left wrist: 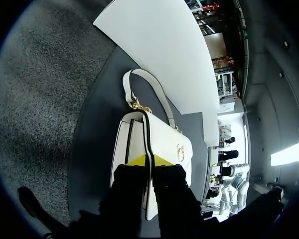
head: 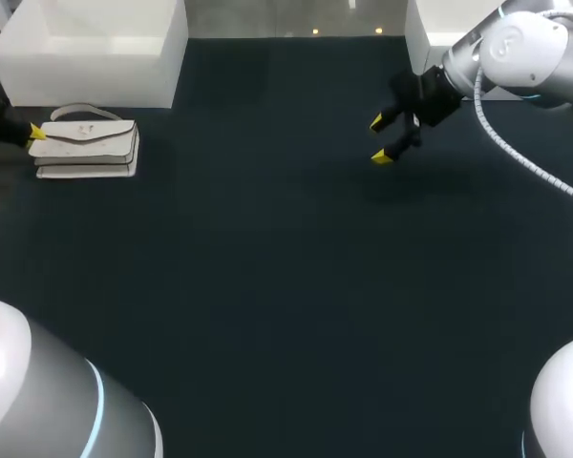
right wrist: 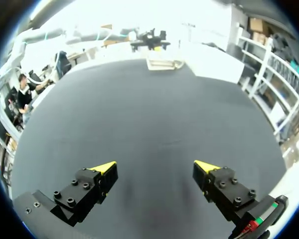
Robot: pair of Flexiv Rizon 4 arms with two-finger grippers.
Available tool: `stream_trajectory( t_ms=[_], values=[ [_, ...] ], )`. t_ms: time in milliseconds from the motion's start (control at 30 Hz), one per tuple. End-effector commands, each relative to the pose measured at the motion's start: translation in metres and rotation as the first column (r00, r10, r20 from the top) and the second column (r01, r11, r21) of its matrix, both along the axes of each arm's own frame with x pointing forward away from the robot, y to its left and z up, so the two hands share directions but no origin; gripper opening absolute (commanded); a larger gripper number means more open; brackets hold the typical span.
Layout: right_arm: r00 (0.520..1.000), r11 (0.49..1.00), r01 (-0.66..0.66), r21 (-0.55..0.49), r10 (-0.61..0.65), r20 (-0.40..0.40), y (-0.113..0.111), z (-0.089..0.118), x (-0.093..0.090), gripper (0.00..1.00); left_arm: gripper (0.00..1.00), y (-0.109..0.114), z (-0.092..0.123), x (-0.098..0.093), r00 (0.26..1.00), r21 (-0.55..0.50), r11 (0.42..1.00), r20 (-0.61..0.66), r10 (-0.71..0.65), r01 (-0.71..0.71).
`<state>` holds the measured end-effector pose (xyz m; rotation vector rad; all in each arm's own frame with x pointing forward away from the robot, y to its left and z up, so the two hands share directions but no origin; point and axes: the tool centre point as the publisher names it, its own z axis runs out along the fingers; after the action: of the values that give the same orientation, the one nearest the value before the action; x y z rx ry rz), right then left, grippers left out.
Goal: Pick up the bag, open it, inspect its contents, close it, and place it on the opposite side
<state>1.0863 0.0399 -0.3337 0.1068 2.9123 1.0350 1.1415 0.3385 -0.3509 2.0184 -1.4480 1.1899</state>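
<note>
Left claw [left wrist: 148, 160] is pinched almost shut on a thin black-trimmed edge at one end of the white handbag [left wrist: 165, 137]. It's a narrow bite on the edge only, not on the body. Risk 1: on lift the whole weight hangs off that one end, so the bag could swing down and peel out of the tips. Risk 2: if that edge belongs to the flap (can't tell), a pull may pop the gold clasp [left wrist: 180, 152] early and spill the contents. The handle [left wrist: 150, 89] lies loose past the body, toward the white box [left wrist: 164, 45] just behind. If the lift drifts back, it could snag on the box wall. The bag sits at the left side of the worktop [head: 286, 286], near that box. Right claw [head: 379, 140] hangs wide open and empty, well apart across the worktop. It's too far off to catch a slip or steady the bag for opening.
</note>
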Motion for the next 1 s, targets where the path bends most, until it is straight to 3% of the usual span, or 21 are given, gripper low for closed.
stream_trajectory(
  t_ms=[33, 767, 1000],
  values=[
    [1.0, 1.0, -0.003, 0.002, 0.003, -0.002, 0.0, 0.0, 0.001, 1.0, 0.0, -0.004, -0.001, 0.001, 0.961, -0.054, 0.972, -0.151, -0.234, 0.228],
    [1.0, 1.0, -0.003, 0.002, 0.003, -0.002, 0.0, 0.0, 0.001, 1.0, 0.0, -0.065, 0.005, -0.031, 0.998, -0.017, 1.0, -0.05, -0.024, 0.023],
    [1.0, 1.0, -0.003, 0.002, 0.003, -0.002, 0.0, 0.0, 0.001, 1.0, 0.0, -0.095, 0.01, -0.041, 1.0, -0.002, 1.0, -0.027, -0.006, 0.006]
  ],
)
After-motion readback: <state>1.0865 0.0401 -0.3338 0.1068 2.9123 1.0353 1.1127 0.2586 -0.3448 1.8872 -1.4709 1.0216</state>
